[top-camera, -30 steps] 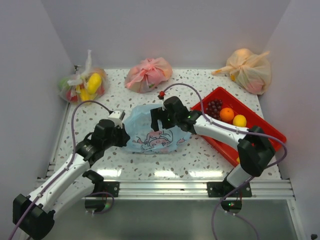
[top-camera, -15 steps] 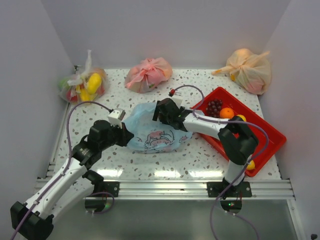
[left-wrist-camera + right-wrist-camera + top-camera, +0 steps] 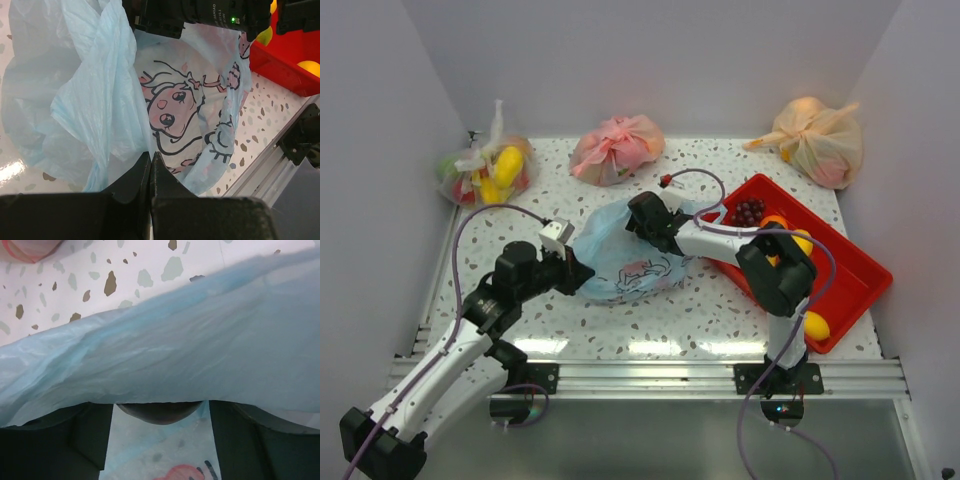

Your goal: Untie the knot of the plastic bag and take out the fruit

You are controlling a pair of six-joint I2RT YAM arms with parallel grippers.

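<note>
The light blue plastic bag with the cartoon print lies mid-table, its mouth open toward the back. My left gripper is shut on the plastic bag at its left edge, its tips pressed together. My right gripper reaches into the bag's mouth from the back right. In the right wrist view its jaws stand apart under a sheet of blue plastic, with a dark rounded fruit between them, untouched. Grapes, an orange and lemons lie in the red tray. The knot is out of view.
The red tray sits at the right, with my right arm's elbow over it. Along the back stand a clear bag with yellow fruit, a pink knotted bag and an orange bag. Walls close three sides; a metal rail runs along the front.
My right gripper has pushed back and down into the bag's mouth, its elbow folding over the tray, and its jaws have narrowed somewhat. My left gripper has shifted slightly right with the bag's edge.
</note>
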